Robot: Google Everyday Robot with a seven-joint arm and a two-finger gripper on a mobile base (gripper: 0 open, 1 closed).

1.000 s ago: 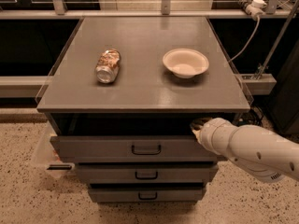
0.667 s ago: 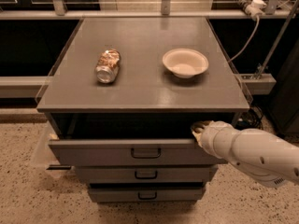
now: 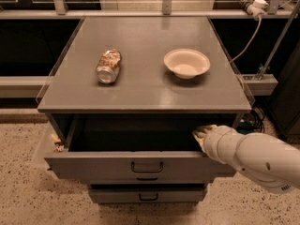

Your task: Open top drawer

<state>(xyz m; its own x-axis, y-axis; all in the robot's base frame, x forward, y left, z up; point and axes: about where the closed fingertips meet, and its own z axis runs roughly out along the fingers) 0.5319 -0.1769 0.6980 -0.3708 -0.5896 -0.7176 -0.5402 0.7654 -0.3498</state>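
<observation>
The top drawer (image 3: pixel 93 164) is pulled partly out of the grey cabinet, its dark inside showing and its black bracket handle (image 3: pixel 147 167) at centre of the front. My gripper (image 3: pixel 202 135) reaches from the right on a white arm (image 3: pixel 253 159). It sits at the right end of the drawer, just behind the top edge of the front panel. Most of it shows.
On the cabinet top (image 3: pixel 145 88) lie a crushed can (image 3: pixel 108 66) on its side at left and a white bowl (image 3: pixel 186 63) at right. A narrower drawer front (image 3: pixel 147 196) sits below. A cable and power strip (image 3: pixel 253 6) are at back right. Speckled floor surrounds the cabinet.
The top drawer has slid further out toward the camera, showing more of its dark inside. My gripper has moved with the drawer's right end.
</observation>
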